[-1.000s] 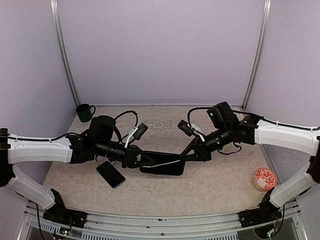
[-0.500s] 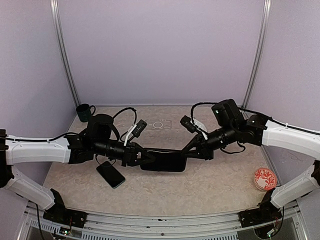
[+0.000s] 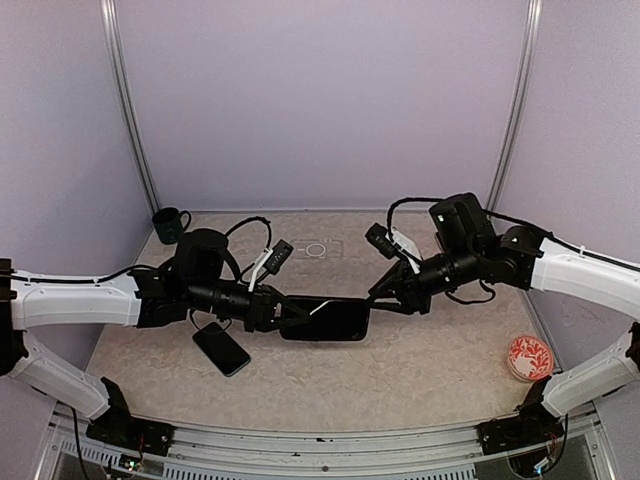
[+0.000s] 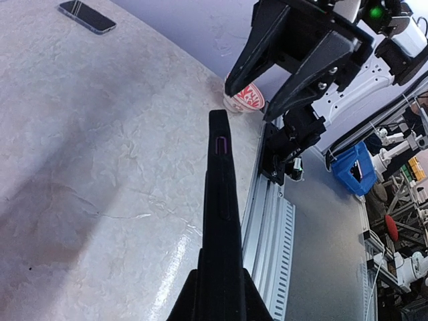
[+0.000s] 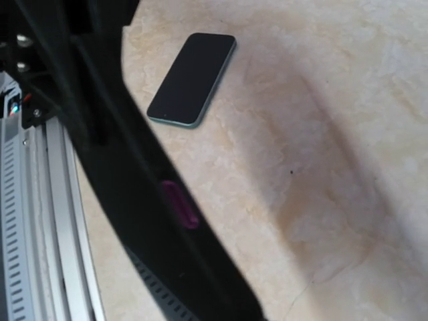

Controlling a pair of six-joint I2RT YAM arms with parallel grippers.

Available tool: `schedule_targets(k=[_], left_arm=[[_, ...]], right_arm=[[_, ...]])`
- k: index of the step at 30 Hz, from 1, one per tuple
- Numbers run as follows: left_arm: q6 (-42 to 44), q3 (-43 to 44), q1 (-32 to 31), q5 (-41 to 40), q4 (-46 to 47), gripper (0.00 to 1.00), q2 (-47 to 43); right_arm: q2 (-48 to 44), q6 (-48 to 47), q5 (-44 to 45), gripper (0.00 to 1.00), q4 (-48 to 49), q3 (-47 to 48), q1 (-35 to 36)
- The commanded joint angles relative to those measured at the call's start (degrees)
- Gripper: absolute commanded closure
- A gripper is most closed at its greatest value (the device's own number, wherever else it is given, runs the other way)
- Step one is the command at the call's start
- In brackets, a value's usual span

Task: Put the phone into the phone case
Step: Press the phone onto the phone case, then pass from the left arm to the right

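The black phone case [image 3: 328, 321] hangs above the table's middle, held at its left end by my left gripper [image 3: 283, 314], which is shut on it. In the left wrist view the case [image 4: 219, 174] stands edge-on between my fingers [image 4: 190, 302]. My right gripper [image 3: 380, 298] is open just off the case's right end, its fingers spread apart [image 4: 256, 47]. The dark phone [image 3: 222, 348] lies screen-up on the table below my left arm. It also shows in the right wrist view [image 5: 192, 79]. The case edge with its purple button [image 5: 179, 204] crosses the right wrist view.
A dark green mug [image 3: 170, 225] stands at the back left corner. A red patterned dish [image 3: 529, 357] sits at the right front. An aluminium rail [image 3: 320, 440] runs along the near table edge.
The case has risen a little and levelled out. My right arm has pulled back up and to the right, away from the case's right end. The phone has not moved.
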Motion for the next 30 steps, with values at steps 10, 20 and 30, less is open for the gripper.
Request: schedule_targets(k=[10,20,30], left_arm=[[0.93,3.51,-0.38,-1.63,-0.06,1.00,-2.19],[2.40,4.72,-0.93,-1.40,-1.84,1.00,-1.25],[8.35,8.32,-3.78,-1.60,-9.47,1.00,0.13]], right_arm=[[0.65,-0.12,-0.96,0.65,-1.06,2.32,0.21],[1.69,-0.12,-3.68,0.56,-0.37,1.95,0.21],[7.00,-2.30,-7.06,0.49,-1.83,3.08,0.19]])
